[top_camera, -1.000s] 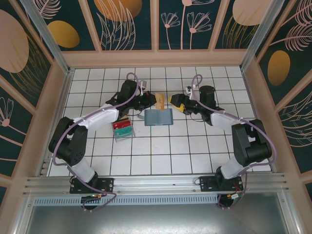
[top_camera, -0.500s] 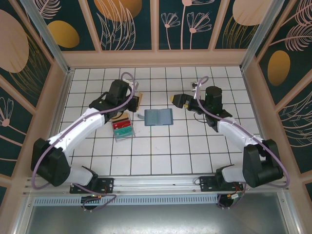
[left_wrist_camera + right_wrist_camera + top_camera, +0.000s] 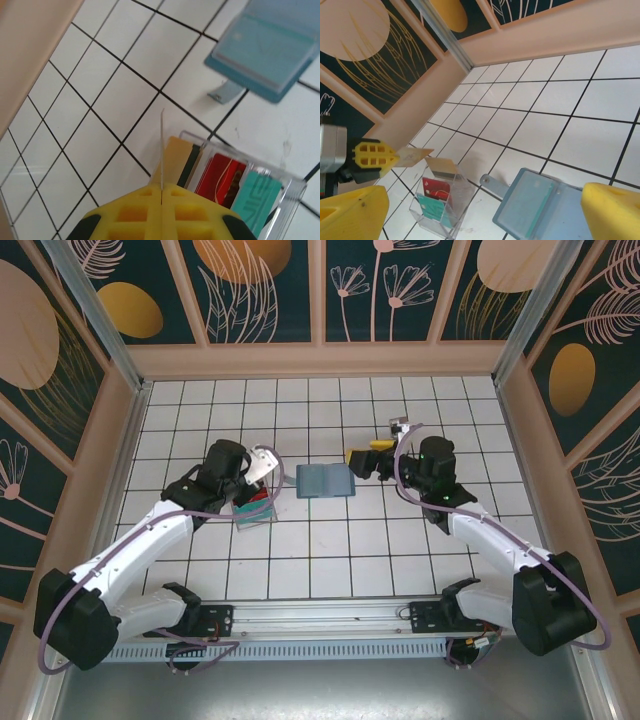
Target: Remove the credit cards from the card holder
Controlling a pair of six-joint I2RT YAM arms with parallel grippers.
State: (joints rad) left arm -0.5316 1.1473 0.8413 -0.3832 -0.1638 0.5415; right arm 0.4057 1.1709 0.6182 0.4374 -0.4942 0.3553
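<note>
Our left gripper [image 3: 161, 191], pinching a thin, seemingly yellow-orange plastic card [image 3: 415, 156], has shifted over the clear plastic tray [image 3: 296, 186]; right gripper [image 3: 366, 452] gapes empty.

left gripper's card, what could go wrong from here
The left gripper pinches the card by one end. Its free end seems to reach past the clear tray wall, so a release may drop it outside. Lowering it could also nudge the tray.
</note>
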